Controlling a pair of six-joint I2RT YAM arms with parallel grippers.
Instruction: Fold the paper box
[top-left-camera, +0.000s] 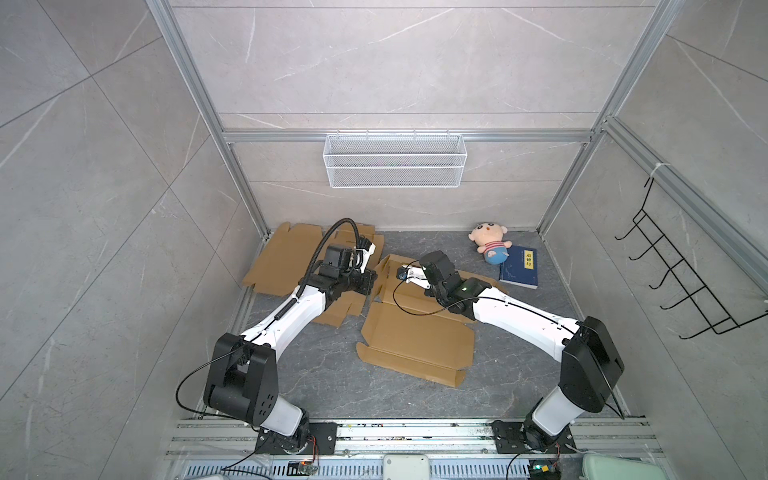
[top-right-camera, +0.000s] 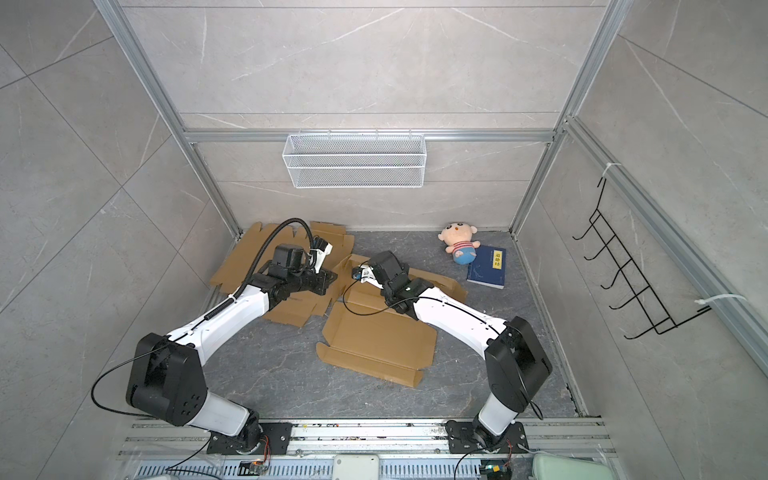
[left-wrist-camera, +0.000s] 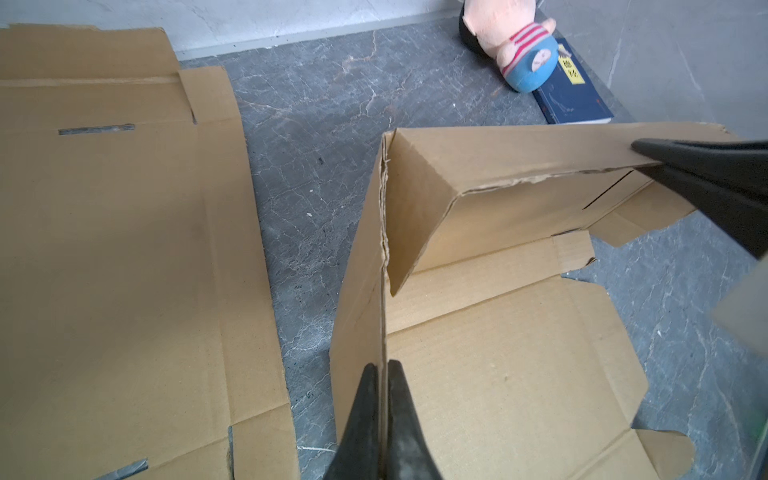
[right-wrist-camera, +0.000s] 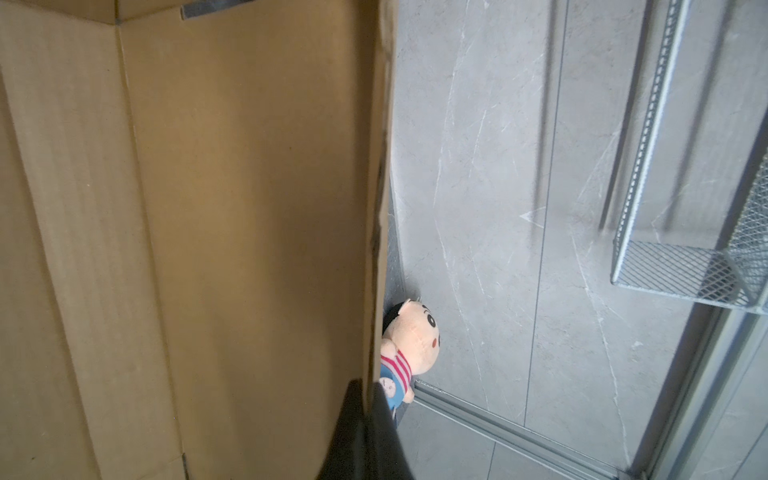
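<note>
Firmly, left pincer (left-wrist-camera: 383, 376) clamps one paper box (left-wrist-camera: 511, 374) wall; right pincer (right-wrist-camera: 368, 397) — clenched on another.

The left arm (top-left-camera: 291, 316) and right arm (top-left-camera: 528, 318) share glossy white link shells between bulky black joint housings. A ribbed black conduit (top-left-camera: 320, 247) runs along the left; a thin black cable (top-left-camera: 394, 297) loops from the right, whose wrist shows a green light (top-left-camera: 464, 286). The left gripper (left-wrist-camera: 383, 368) has black tapering fingers (left-wrist-camera: 359, 415).
</note>
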